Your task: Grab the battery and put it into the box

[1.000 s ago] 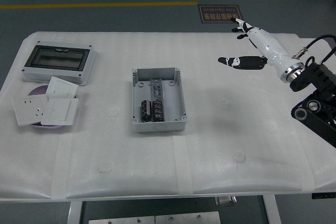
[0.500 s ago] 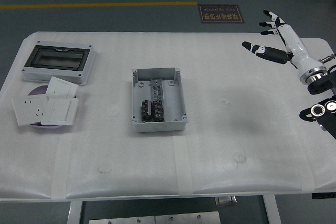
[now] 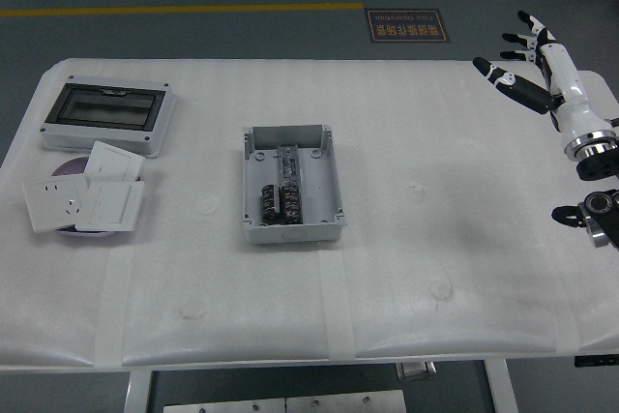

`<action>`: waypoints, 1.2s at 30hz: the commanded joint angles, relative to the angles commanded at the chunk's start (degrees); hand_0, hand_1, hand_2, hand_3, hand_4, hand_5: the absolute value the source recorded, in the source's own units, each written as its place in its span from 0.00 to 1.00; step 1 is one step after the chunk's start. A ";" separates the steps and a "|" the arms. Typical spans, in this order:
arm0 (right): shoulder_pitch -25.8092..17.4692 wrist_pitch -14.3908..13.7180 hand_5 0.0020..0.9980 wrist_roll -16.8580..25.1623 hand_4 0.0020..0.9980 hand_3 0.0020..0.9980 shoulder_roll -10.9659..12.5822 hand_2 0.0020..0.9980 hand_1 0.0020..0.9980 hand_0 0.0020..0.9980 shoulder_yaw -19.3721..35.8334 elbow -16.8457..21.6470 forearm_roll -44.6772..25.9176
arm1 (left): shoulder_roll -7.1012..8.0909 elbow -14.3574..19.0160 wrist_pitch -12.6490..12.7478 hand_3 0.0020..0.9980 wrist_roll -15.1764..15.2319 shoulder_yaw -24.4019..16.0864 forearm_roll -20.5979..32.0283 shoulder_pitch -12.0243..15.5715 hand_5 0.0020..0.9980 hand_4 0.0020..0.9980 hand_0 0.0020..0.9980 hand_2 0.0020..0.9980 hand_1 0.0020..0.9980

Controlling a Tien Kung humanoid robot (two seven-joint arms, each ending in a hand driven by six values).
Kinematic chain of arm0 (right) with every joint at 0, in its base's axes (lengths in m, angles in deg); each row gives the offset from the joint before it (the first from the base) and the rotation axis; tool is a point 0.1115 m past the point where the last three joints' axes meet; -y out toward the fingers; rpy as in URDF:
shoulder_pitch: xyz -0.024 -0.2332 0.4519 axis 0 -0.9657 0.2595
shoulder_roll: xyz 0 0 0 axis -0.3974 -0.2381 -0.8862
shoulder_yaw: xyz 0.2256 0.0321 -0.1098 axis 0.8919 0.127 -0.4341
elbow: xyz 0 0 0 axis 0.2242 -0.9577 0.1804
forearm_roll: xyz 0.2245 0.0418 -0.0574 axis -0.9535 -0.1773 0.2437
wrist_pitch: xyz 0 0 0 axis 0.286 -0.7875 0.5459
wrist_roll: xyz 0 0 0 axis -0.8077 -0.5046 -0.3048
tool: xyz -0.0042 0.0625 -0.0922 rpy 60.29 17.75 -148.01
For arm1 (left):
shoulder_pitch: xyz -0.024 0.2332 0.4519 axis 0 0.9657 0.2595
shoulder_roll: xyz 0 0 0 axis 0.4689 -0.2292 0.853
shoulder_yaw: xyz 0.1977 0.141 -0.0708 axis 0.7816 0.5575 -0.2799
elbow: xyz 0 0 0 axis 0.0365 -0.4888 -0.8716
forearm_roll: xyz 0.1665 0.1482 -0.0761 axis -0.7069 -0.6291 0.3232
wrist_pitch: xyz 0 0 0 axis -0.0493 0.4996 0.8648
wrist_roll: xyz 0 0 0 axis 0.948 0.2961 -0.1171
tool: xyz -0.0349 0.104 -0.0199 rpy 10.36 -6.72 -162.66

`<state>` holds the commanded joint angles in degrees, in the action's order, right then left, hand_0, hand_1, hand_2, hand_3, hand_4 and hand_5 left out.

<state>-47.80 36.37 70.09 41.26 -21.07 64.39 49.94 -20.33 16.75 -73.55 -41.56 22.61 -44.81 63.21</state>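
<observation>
At the table's (image 3: 406, 268) far right corner, the right hand (image 3: 542, 65) hangs in the air with its fingers spread, gripping nothing. The open grey box (image 3: 291, 185) sits near the middle, well apart from the hand, and dark cylinders that look like batteries (image 3: 280, 202) lie inside it. Far left, white switch plates (image 3: 85, 198) rest just in front of a dark-windowed enclosure (image 3: 106, 114).
</observation>
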 joint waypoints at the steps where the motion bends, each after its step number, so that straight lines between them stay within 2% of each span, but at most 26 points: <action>1: -0.24 -0.21 0.53 0.61 0.93 1.00 -0.26 0.84 0.76 0.91 -0.19 -0.01 -0.84 | -0.01 0.00 0.01 0.55 0.01 0.06 0.11 0.07 0.23 0.57 0.70 0.46 0.67; 6: -1.31 -0.36 0.53 3.07 0.93 1.00 -1.13 0.84 0.76 0.89 -0.67 0.07 -3.97 | 0.02 0.00 -0.09 0.55 -0.15 0.37 0.38 0.33 0.22 0.58 0.70 0.46 0.67; 16: -3.20 -1.31 0.54 3.31 0.93 1.00 -2.61 0.84 0.75 0.87 0.22 -0.40 -5.86 | 1.37 0.00 -1.82 0.55 -2.94 0.40 0.20 -0.02 0.21 0.58 0.70 0.46 0.67; 27: -3.88 -1.20 0.53 3.27 0.94 0.99 -3.19 0.83 0.75 0.87 -0.59 -0.17 -5.48 | 1.56 0.00 -2.47 0.56 -4.03 -0.17 -0.56 0.71 0.20 0.59 0.70 0.48 0.67; 36: -3.43 2.78 0.53 5.70 0.94 0.98 -3.51 0.83 0.75 0.87 -0.63 -0.14 -7.72 | 2.24 0.00 -2.45 0.56 -3.78 1.25 0.23 0.36 0.18 0.60 0.70 0.49 0.67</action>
<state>-51.23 39.15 75.78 37.75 -21.69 64.25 42.22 -18.09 16.75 -75.99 -45.33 23.86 -44.58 63.57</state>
